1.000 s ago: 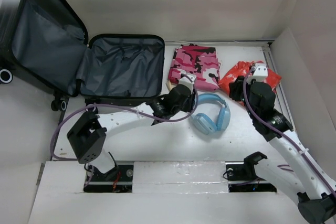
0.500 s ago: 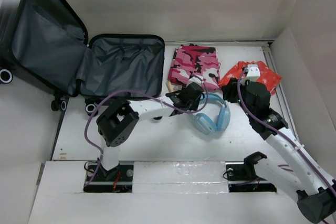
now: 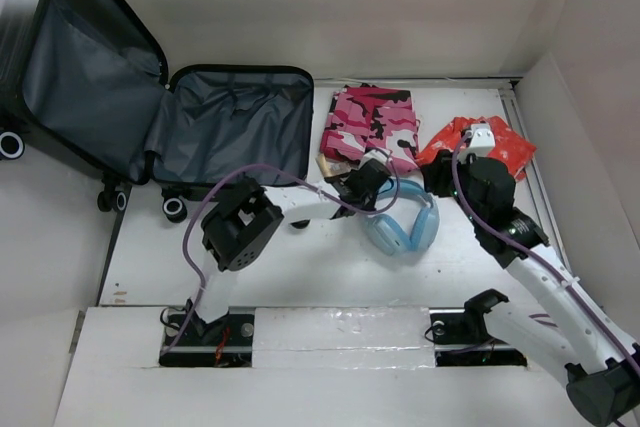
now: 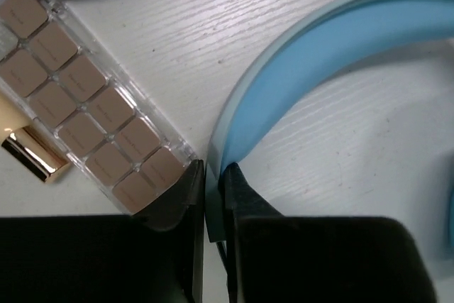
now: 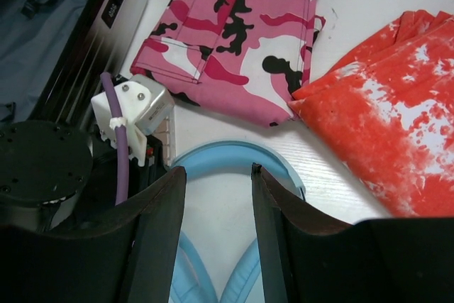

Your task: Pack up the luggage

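**Left claw nips the headband; luggage lies open at 10 o'clock**

In the overhead view the luggage (image 3: 235, 127) sits at about 10 o'clock of the surface (image 3: 300, 267), well apart from both claws. It is unzipped and spread. One half lies flat with its dark grey lining up. The other half is tilted up and outward at its 9 o'clock side. Black-and-white wheels (image 3: 175, 209) show along the near edge.

The blue headphones (image 3: 402, 227) lie on the surface toward 3 o'clock of the luggage. The left claw (image 4: 211, 168) is pressed almost together, and the thin edge of the pale blue headband (image 4: 284, 83) runs into the narrow slit between its fingers (image 4: 241, 204). Touching the other finger, at 10 o'clock of it in the wrist view, lies a clear makeup palette (image 4: 85, 97) of tan squares. A gold-capped piece (image 4: 32, 152) lies just beside the palette.

The right claw (image 5: 215, 172) is partly open above the headband's arch and holds nothing. From the headphones, a folded pink camouflage garment (image 3: 372, 125) lies at 12 o'clock. A red-and-white garment (image 5: 376, 118) lies at about 2 o'clock, partly hidden by the right arm in the overhead view. The two garments lie just beside each other.
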You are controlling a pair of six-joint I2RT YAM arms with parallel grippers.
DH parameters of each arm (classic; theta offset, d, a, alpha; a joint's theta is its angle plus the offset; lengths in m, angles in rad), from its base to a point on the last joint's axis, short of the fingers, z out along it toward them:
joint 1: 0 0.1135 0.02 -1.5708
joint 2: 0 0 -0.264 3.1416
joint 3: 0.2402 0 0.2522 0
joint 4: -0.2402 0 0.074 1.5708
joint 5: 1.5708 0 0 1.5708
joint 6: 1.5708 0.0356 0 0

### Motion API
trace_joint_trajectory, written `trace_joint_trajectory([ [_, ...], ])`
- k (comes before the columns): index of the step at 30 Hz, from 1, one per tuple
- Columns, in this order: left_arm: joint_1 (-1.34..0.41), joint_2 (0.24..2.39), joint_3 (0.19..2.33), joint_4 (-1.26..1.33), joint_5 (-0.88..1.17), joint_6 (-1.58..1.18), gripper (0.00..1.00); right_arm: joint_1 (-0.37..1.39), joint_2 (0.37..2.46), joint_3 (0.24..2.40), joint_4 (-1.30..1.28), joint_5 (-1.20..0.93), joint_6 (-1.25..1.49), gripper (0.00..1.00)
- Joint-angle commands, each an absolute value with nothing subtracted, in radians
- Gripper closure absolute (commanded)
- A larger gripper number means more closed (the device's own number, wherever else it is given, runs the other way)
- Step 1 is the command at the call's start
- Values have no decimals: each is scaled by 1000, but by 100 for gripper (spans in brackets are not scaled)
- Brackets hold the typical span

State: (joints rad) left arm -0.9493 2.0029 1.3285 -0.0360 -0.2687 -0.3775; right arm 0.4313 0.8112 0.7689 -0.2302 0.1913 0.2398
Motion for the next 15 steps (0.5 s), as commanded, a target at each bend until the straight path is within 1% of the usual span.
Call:
trace_joint_trajectory([
  [1, -951, 2013, 1370, -38, -239, -364, 100, 425, 786, 770, -181, 181, 239, 52],
  [5, -976, 1906, 1333, 8, -229, -364, 100, 425, 759, 790, -181, 181, 239, 52],
  [6, -988, 1838, 1333, 37, -209, -354, 100, 425, 750, 790, -192, 181, 239, 52],
  [8, -988, 1774, 1322, 57, -189, -354, 100, 425, 717, 814, -204, 193, 239, 52],
  [9, -970, 1713, 1322, 75, -189, -354, 100, 425, 704, 815, -204, 193, 239, 52],
  [12, -911, 1629, 1287, 118, -144, -405, 100, 425, 655, 844, -235, 231, 248, 51],
  [15, -796, 1542, 1266, 199, -106, -495, 100, 425, 621, 871, -247, 244, 249, 51],
])
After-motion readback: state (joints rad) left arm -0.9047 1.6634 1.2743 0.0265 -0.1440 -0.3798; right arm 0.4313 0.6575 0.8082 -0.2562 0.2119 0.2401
